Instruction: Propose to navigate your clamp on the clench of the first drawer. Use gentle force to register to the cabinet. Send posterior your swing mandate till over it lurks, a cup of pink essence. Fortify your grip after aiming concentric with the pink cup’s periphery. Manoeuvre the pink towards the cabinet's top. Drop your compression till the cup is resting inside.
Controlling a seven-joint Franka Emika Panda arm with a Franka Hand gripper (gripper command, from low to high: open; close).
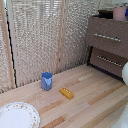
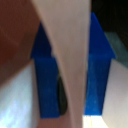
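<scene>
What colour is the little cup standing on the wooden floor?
Blue. The cup shows best in the exterior view, beside a yellow block.

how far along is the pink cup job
Late stage. The pink cup is already up at the cabinet's top. In the wrist view the clamp's blue fingers pinch its pink wall, so release is left. Whether the first drawer is shut is unclear.
</scene>
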